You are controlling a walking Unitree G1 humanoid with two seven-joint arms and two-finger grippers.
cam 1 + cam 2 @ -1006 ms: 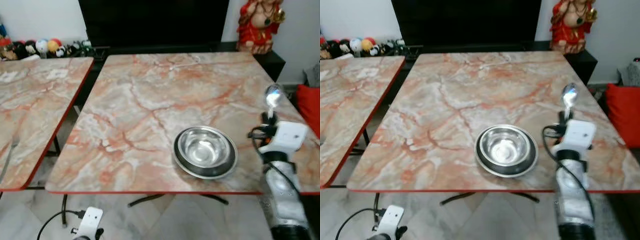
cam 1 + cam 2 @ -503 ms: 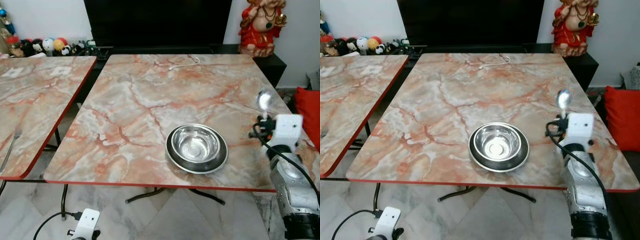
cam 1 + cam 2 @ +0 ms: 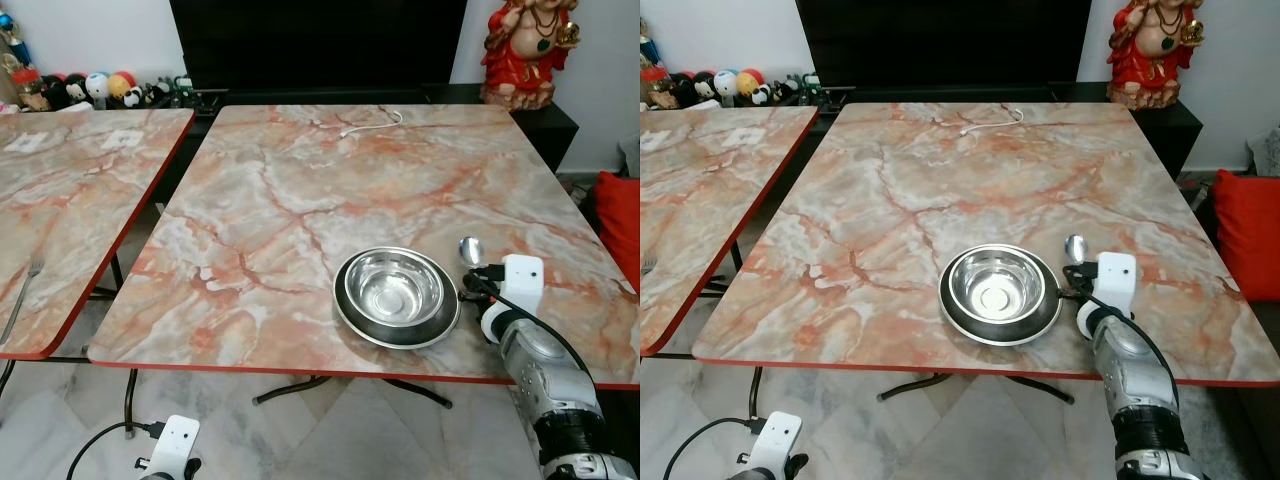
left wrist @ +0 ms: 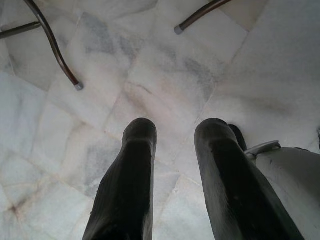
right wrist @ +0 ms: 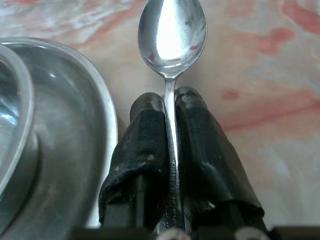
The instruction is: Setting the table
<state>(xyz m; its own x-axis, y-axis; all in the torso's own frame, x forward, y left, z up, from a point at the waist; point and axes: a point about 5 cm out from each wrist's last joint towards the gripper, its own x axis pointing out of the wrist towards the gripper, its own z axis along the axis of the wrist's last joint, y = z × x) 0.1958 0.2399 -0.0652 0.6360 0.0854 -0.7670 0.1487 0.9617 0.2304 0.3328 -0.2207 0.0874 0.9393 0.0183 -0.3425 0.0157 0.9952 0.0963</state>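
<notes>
Two grippers: left gripper (image 4: 172, 175) is hanging idle w/ fingers parted, holding nothing. Bowl (image 3: 393, 290) on plate (image 3: 440, 325) is sitting near table's (image 3: 300, 200) front edge. Right gripper (image 5: 167, 145) is pinching spoon (image 5: 172, 30) just beside plate's right rim. You're placing it; next, lower & release. No writing readable.

Glossy steel spoon (image 5: 172, 30), polished marble-look table (image 3: 300, 190)

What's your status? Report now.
Right gripper shut on spoon, low beside bowl on plate. Left gripper open, idle over floor. White cable lies far across table, not in the way.
</notes>
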